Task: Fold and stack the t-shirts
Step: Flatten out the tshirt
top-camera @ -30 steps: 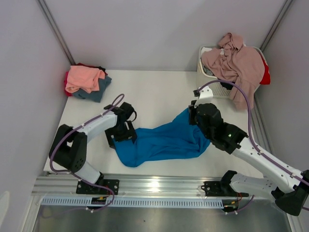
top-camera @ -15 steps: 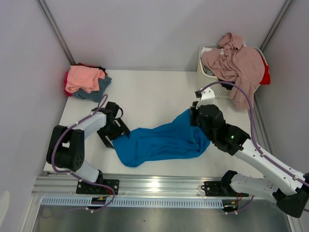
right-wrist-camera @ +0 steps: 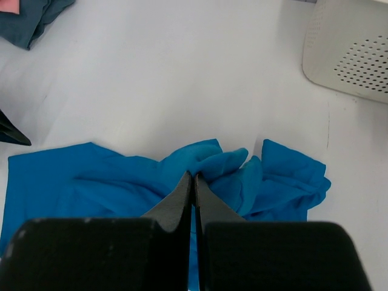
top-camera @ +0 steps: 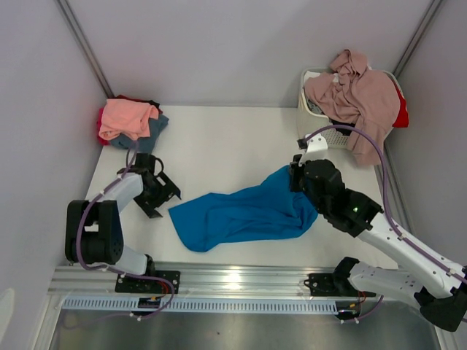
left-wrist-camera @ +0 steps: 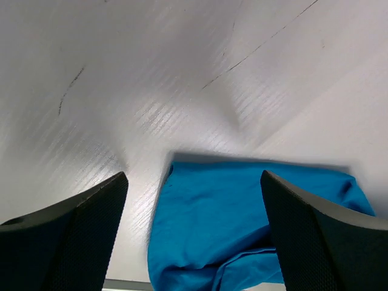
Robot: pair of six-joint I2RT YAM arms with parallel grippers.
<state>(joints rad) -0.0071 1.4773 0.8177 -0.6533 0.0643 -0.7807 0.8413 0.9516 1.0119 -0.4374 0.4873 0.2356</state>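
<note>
From above, the bright blue t-shirt [top-camera: 241, 215] lay crumpled across the middle of the surface [top-camera: 226, 146]. The left hand [top-camera: 162, 203] sat just left of its edge, jaws spread wide and holding nothing. The right hand [top-camera: 294, 177] was closed on the shirt's upper right corner. At the upper left a salmon pink shirt [top-camera: 128, 117] topped a pile with a slate shirt [top-camera: 148, 131]. At the upper right a mauve shirt [top-camera: 361, 95] draped over the white basket [top-camera: 315, 109].

In the left wrist view, the left hand [left-wrist-camera: 193, 179] stood wide apart and empty over the surface, with the blue t-shirt [left-wrist-camera: 242, 224] filling the lower middle.

In the right wrist view, the right hand [right-wrist-camera: 194, 180] was pressed fully together on a bunched fold of the blue t-shirt [right-wrist-camera: 109, 179], with the basket [right-wrist-camera: 351, 48] at the upper right.
</note>
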